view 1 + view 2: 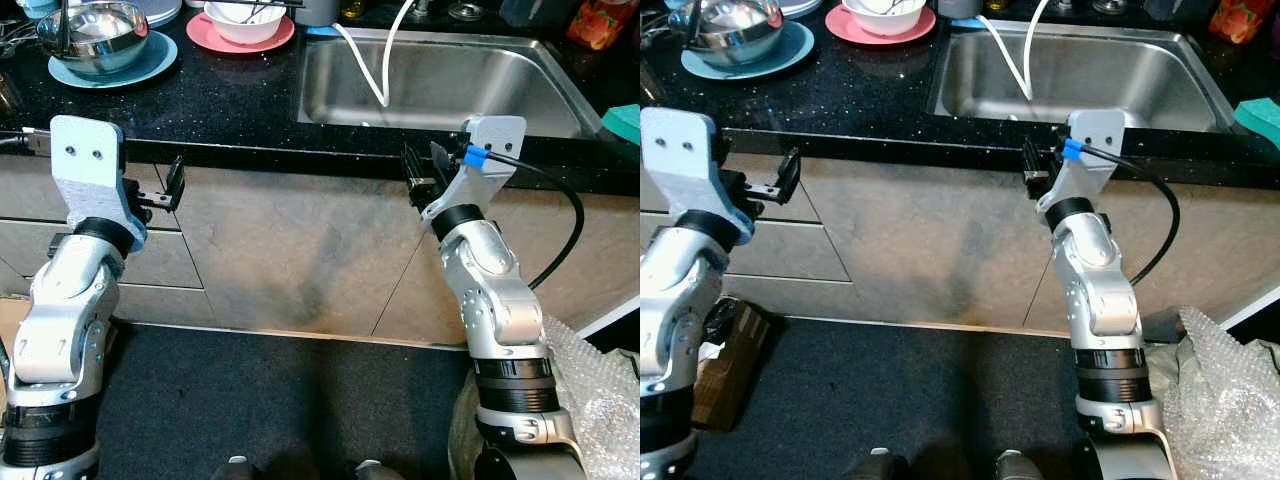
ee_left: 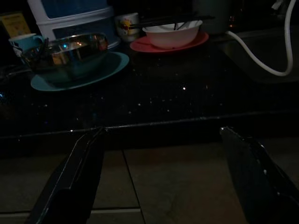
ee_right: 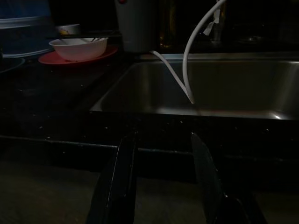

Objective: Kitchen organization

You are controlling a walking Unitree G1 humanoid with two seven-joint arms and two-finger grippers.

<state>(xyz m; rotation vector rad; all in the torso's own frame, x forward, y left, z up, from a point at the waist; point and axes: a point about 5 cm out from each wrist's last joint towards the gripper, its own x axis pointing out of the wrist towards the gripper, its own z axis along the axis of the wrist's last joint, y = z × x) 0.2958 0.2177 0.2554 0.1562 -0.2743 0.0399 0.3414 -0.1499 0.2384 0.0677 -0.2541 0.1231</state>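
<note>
Steel bowl on teal plate, white bowl on pink plate, far-left table. Steel: light, stiff, slippery; grip rim. White: likely fragile, chopsticks across.
Left gripper, right gripper: fingers released, empty, at table edge.
Open room mid-table; sink lip, hose right.

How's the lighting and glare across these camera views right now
Eye views: bright and sharp, glare on the steel bowl and sink. Left wrist view: dim, left gripper fingers in dark silhouette. Right wrist view: darker still, right gripper barely lit.
</note>
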